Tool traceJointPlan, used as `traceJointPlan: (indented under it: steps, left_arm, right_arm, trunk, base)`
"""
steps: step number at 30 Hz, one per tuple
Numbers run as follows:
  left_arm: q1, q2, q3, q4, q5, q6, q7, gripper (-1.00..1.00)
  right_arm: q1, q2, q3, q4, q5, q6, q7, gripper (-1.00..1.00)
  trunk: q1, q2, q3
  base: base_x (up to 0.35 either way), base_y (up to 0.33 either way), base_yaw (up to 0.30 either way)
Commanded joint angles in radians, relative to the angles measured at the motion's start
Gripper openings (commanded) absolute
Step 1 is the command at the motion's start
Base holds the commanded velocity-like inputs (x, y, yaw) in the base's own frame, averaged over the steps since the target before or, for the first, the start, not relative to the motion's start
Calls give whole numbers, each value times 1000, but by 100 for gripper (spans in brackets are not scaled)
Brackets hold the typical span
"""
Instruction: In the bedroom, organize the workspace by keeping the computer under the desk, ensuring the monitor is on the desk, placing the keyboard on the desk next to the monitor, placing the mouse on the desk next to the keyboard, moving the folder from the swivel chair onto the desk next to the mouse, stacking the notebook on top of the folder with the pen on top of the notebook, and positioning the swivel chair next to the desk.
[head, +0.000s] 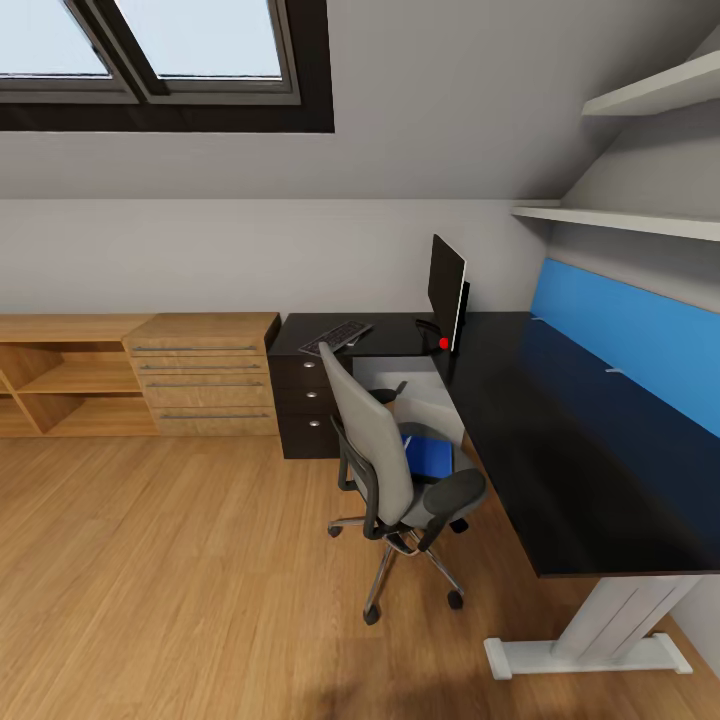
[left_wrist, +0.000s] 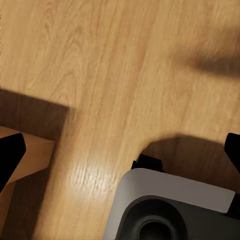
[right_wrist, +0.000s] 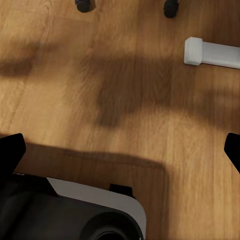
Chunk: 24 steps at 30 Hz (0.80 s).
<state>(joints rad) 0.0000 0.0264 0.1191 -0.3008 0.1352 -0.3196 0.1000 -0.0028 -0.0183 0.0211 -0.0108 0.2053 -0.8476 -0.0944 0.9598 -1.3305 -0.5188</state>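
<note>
The desk (head: 560, 440) has a black L-shaped top and a blue back panel. The monitor (head: 447, 295) stands on it near the corner, and the keyboard (head: 335, 336) lies on the short wing to its left. The grey swivel chair (head: 385, 455) is drawn up to the desk, and the blue folder (head: 430, 455) lies on its seat. A light grey box, apparently the computer (head: 400, 385), sits under the desk. The mouse, notebook and pen are out of view. My left gripper (left_wrist: 120, 155) and right gripper (right_wrist: 121, 152) are both open, hanging over bare wood floor.
A light-wood dresser (head: 205, 375) and open shelving (head: 60, 380) line the wall left of the desk. The desk's white foot (head: 590, 650) (right_wrist: 210, 52) and the chair's castors (right_wrist: 171, 7) are near my right arm. Wall shelves (head: 640, 215) hang above the desk.
</note>
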Motion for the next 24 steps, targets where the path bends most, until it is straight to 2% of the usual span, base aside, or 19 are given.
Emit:
traceJointPlan:
  steps: [1, 24]
  left_arm:
    - [0, 0, -4, 0, 10, -2, 1, 100]
    - [0, -1, -4, 0, 8, -3, 0, 100]
  right_arm:
    - [0, 0, 2, 0, 9, -1, -10, 100]
    - [0, 0, 2, 0, 9, -1, -10, 100]
  trunk:
    - [0, 0, -1]
    - [0, 0, -1]
  base:
    - [0, 0, 0]
    - [0, 0, 0]
